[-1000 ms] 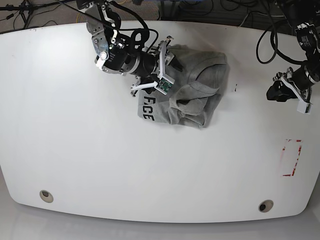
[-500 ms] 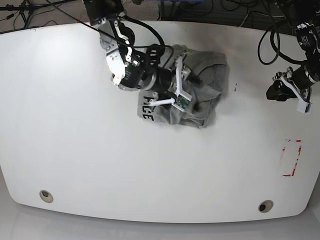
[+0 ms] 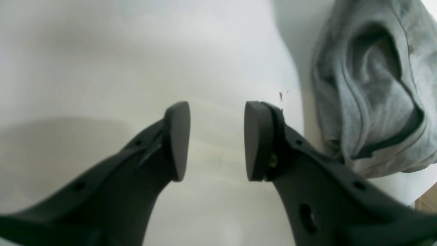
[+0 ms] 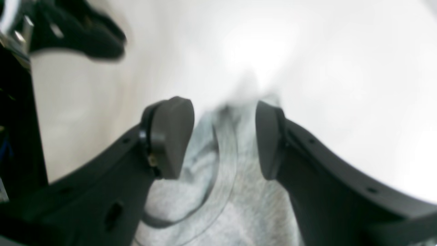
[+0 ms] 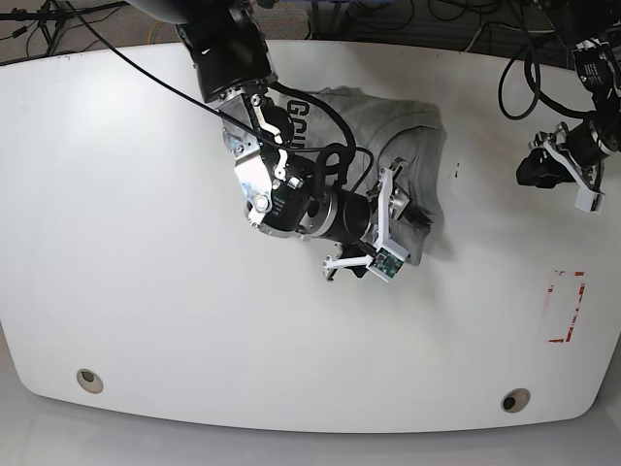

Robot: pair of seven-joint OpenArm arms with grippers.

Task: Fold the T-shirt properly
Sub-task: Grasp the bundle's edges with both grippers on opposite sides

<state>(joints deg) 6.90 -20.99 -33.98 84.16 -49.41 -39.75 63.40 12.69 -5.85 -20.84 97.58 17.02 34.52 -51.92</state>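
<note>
White table (image 5: 146,291) | one T-shirt (image 5: 417,146) | two pincers, both open-jawed

A crumpled heather-grey T-shirt (image 5: 412,131) with black lettering lies bunched on the white table beneath the parted right gripper (image 4: 223,138).

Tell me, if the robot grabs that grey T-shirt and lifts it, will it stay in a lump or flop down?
Probably flop. The T-shirt lies crumpled in soft folds and loose loops, so it looks limp, not stiff. Lifted by one spot, the rest would likely hang and unfurl. It seems light too. The right pincer stands open over the cloth, gripping nothing.
</note>
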